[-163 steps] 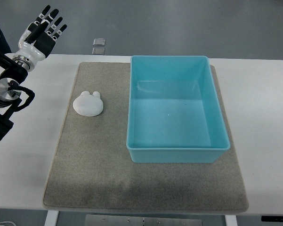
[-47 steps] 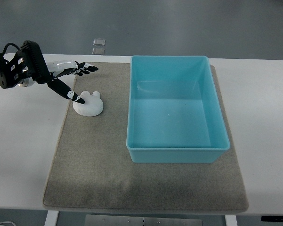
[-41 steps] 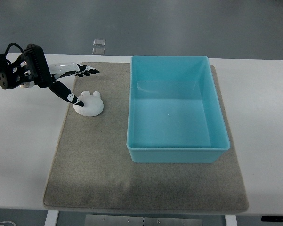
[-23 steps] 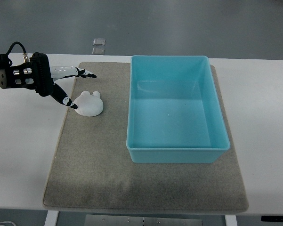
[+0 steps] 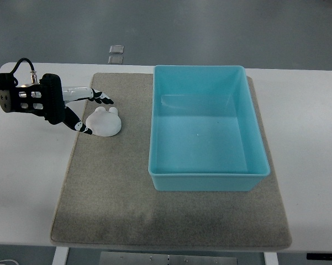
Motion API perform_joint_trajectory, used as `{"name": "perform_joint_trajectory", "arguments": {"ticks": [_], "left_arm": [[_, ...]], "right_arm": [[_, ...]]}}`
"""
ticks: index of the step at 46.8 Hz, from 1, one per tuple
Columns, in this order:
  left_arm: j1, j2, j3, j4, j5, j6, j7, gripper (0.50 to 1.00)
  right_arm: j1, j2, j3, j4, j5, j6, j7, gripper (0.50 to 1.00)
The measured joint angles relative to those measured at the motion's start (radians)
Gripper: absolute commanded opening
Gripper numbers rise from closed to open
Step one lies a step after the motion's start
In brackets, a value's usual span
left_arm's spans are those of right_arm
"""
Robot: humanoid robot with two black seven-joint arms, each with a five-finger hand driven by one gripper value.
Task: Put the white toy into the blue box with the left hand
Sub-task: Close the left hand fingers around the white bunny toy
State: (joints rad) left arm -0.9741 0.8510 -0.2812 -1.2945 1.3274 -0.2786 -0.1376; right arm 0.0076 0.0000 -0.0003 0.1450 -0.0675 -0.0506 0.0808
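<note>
White toy (image 5: 104, 122) on mat (image 5: 121, 182), 2 ears pointing away, left hand (image 5: 72, 107) fingers spread around it, not clamped

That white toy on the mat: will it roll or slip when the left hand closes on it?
The white toy is a low, rounded dome lying flat on the felt-like mat, so it probably won't roll. Its smooth, curved surface may let the fingers slide off. The left hand brackets it, one finger at its near-left edge, so it might scoot toward the blue box.

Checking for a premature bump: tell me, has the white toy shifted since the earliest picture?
No. The white toy lies the same gap left of the blue box.
</note>
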Motion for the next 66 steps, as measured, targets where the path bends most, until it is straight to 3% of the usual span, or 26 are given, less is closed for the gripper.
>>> {"name": "perform_joint_trajectory", "arguments": {"ticks": [9, 16, 21, 29, 32, 55, 66], "left_arm": [[-0.003, -0.003, 0.046, 0.001, 0.002, 0.040, 0.001, 0.866], [-0.003, -0.004, 0.052, 0.003, 0.022, 0.044, 0.001, 0.816], [-0.002, -0.006, 0.052, 0.004, 0.032, 0.045, 0.002, 0.733], [-0.002, -0.023, 0.051, 0.007, 0.036, 0.046, 0.022, 0.531], [-0.001, -0.027, 0.052, 0.009, 0.037, 0.046, 0.024, 0.500], [-0.018, -0.040, 0.038, 0.035, 0.066, 0.073, 0.026, 0.500], [-0.110, -0.034, 0.029, 0.033, 0.055, 0.073, 0.024, 0.500]], "right_arm": [[0.000, 0.000, 0.000, 0.000, 0.000, 0.000, 0.000, 0.936], [0.000, 0.000, 0.000, 0.000, 0.000, 0.000, 0.001, 0.936], [0.000, 0.000, 0.000, 0.000, 0.000, 0.000, 0.001, 0.936], [0.000, 0.000, 0.000, 0.000, 0.000, 0.000, 0.001, 0.936], [0.000, 0.000, 0.000, 0.000, 0.000, 0.000, 0.001, 0.936], [0.000, 0.000, 0.000, 0.000, 0.000, 0.000, 0.001, 0.936], [0.000, 0.000, 0.000, 0.000, 0.000, 0.000, 0.001, 0.936]]}}
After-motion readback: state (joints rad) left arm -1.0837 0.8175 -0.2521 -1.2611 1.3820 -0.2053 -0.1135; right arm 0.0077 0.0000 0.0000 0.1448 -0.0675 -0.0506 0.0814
